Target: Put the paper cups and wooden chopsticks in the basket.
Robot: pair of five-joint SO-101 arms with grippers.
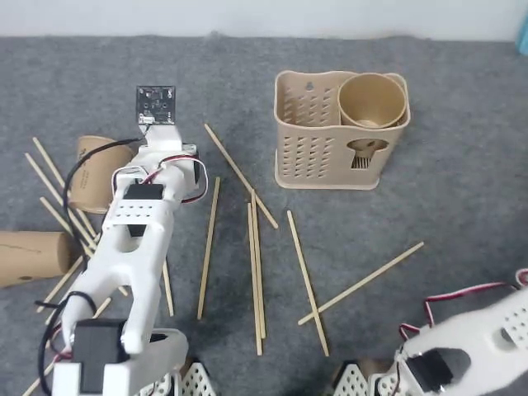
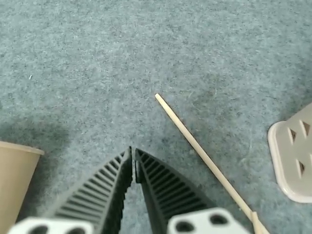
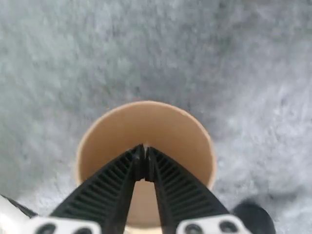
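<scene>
My left gripper is shut with nothing in it, low over the grey carpet. Beside it lies a wooden chopstick, and a paper cup lies on its other side. In the high view the left arm stretches up the table between a lying paper cup and the chopstick. Another cup lies at the left edge. A third cup stands in the beige basket. My right gripper is shut over a paper cup, whose mouth faces the camera.
Several chopsticks lie scattered in the middle and on the left of the carpet; one lies slanted at the right. The right arm sits at the bottom right corner. A basket corner is near the left gripper.
</scene>
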